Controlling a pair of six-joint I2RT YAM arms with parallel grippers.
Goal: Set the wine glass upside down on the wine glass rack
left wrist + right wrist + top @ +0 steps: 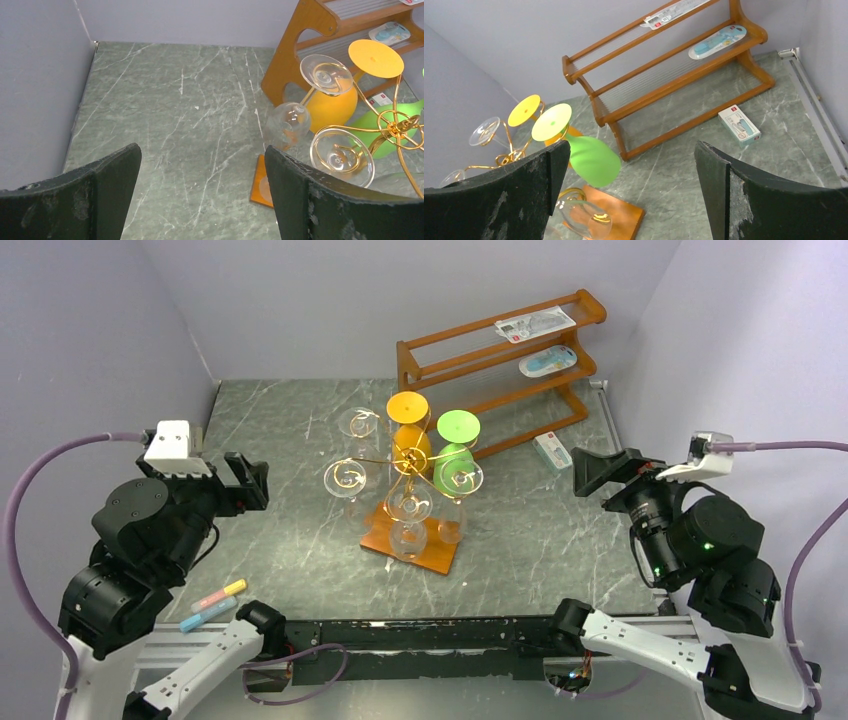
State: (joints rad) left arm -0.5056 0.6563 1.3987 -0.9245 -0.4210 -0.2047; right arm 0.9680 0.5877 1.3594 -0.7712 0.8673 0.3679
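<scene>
The wine glass rack (375, 537) stands mid-table on its wooden base, and every glass in view hangs from its gold scroll arms foot up and bowl down: several clear ones, among them the nearest clear wine glass (408, 520), plus an orange glass (409, 430) and a green glass (455, 455). No glass lies on the table or sits in either tool, so the placement appears done. Which clear glass is the task's cannot be told. The inverted hang makes sense, since each foot rests on a wire curl and the stem drops through. The left gripper (250, 483) and right gripper (595, 472) sit well apart from the rack, jaws spread wide and empty, a posture I judge to be stand-off clearance. The overhead view alone shows the whole tree and both arms. The left wrist view shows a curl ringing the stem beneath one clear foot (341, 157). The right wrist view shows the green bowl (594, 160) hanging tilted, and the two-tier shelf (664, 75) behind with a small box (739, 125) beside it.
</scene>
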